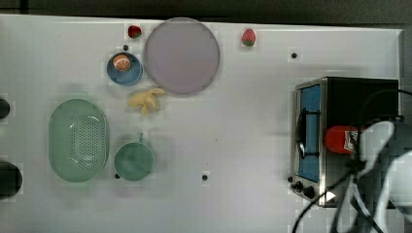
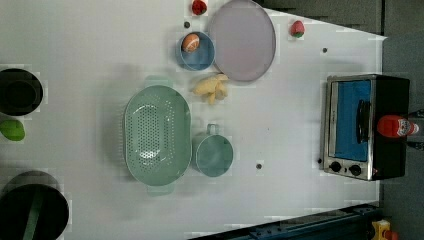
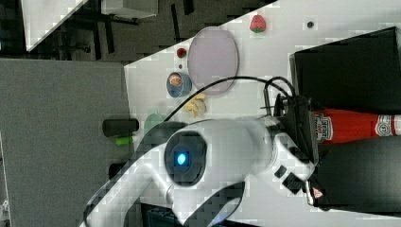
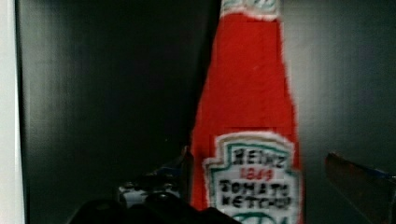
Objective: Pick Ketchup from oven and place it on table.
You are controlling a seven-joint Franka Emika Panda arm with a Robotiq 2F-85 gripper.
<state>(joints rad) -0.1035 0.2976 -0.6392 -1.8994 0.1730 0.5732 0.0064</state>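
Wrist view looks straight at the Ketchup [image 4: 247, 116], a red bottle with a white and red label, and its body is between the two fingers, one dark finger [image 4: 359, 184] to one side of the label and the other close beside it on the opposite side. The fingers are spread wide and I cannot see them pressing the bottle, so it looks not yet gripped. In the right view the bottle [image 3: 352, 125] lies on its side on the black top of the oven [image 3: 345, 66], not inside it, and the gripper [image 3: 307, 130] is at the label end while the white cap points away from it. In the top view the oven [image 1: 354, 97] stands near the top view's right edge of the white bench [image 1: 233, 121], with its blue glass door facing the open middle part. Farther away on the bench are a grey plate [image 1: 181, 55], a blue bowl [image 1: 125, 69], a green colander [image 1: 77, 140] and a green cup [image 1: 133, 161]. I judge that the reaching step is nearly finished. The next move calls for closing the fingers squarely on the round body, then lifting it clear of the oven before carrying it to a free place on the bench.
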